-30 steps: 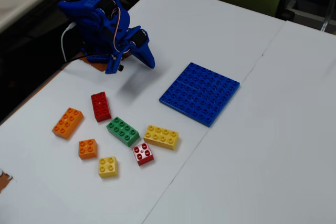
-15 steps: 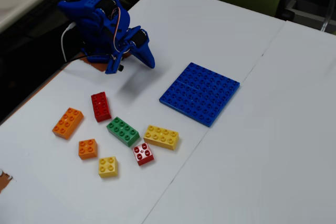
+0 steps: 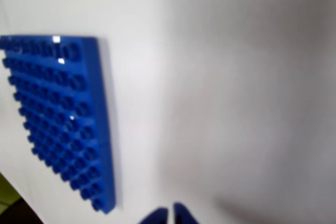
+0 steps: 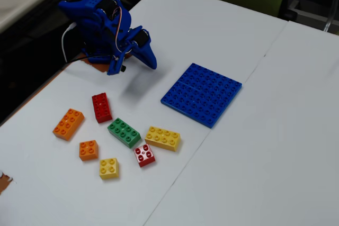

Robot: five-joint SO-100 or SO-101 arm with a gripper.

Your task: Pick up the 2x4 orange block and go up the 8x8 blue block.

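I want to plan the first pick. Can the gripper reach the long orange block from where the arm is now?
Probably yes. The 2x4 orange block lies alone at the left end of the bricks, top bare, with the red brick between it and the folded arm's gripper. The red brick lies close beside it.

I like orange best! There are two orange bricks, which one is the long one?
The 2x4 orange block, farthest left in the fixed view, is the long one with eight studs. The small orange brick beside it is square with four.
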